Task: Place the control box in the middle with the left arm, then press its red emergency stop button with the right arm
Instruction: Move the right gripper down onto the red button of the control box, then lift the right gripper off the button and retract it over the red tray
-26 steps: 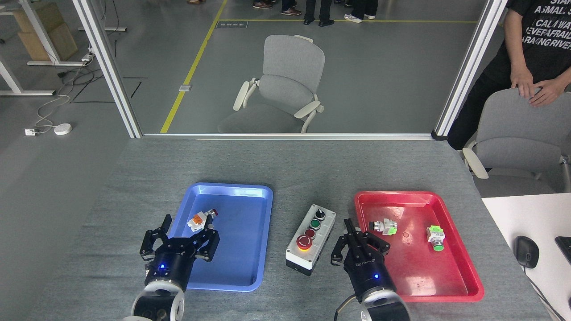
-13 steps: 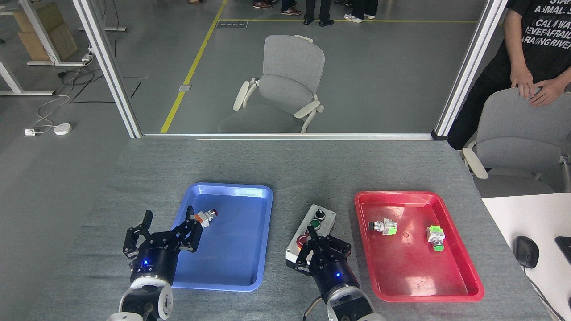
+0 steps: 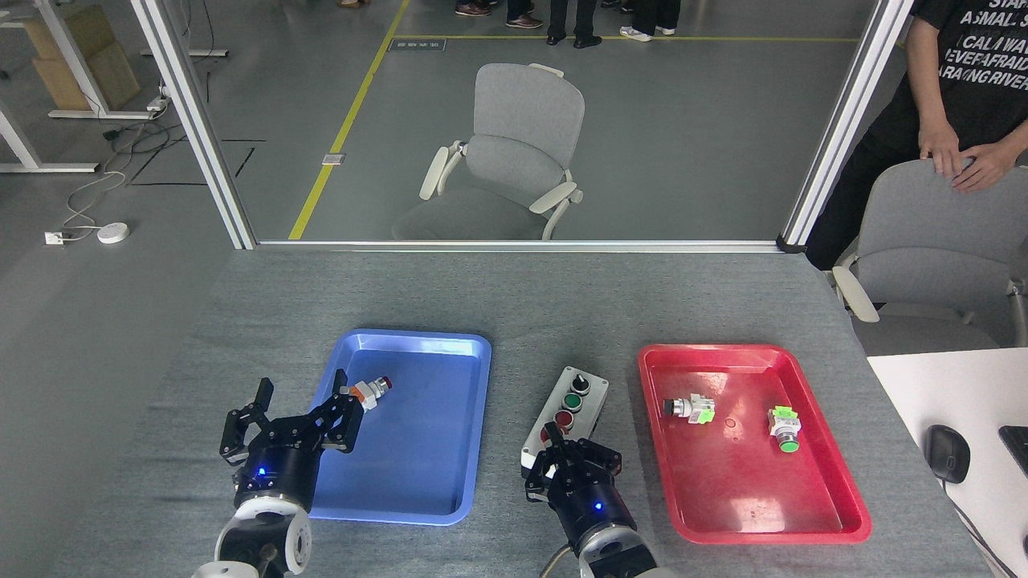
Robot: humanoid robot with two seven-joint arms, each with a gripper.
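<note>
Pressing stage: right pincer (image 3: 572, 464), closure indiscernible, covers large red mushroom stop button on light-grey elongated control box (image 3: 577, 401), mid-counter (image 3: 522, 297); left pincer (image 3: 291, 419) spread, empty.

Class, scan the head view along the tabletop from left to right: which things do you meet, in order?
Open left pincer → blue plastic tray → light-grey control box → red plastic tray → black computer mouse.

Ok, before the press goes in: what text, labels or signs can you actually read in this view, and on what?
"STA", "A SMALL", "CALM WA", "NEVER AFRAI", "A RAGING RIVER": partial white lines, cut off and my best reading, on the person's black T-shirt.
Dark floor sign by the yellow line: too small to read.
Control box: no readable labels.
Right gripper: no print readable now.
</note>
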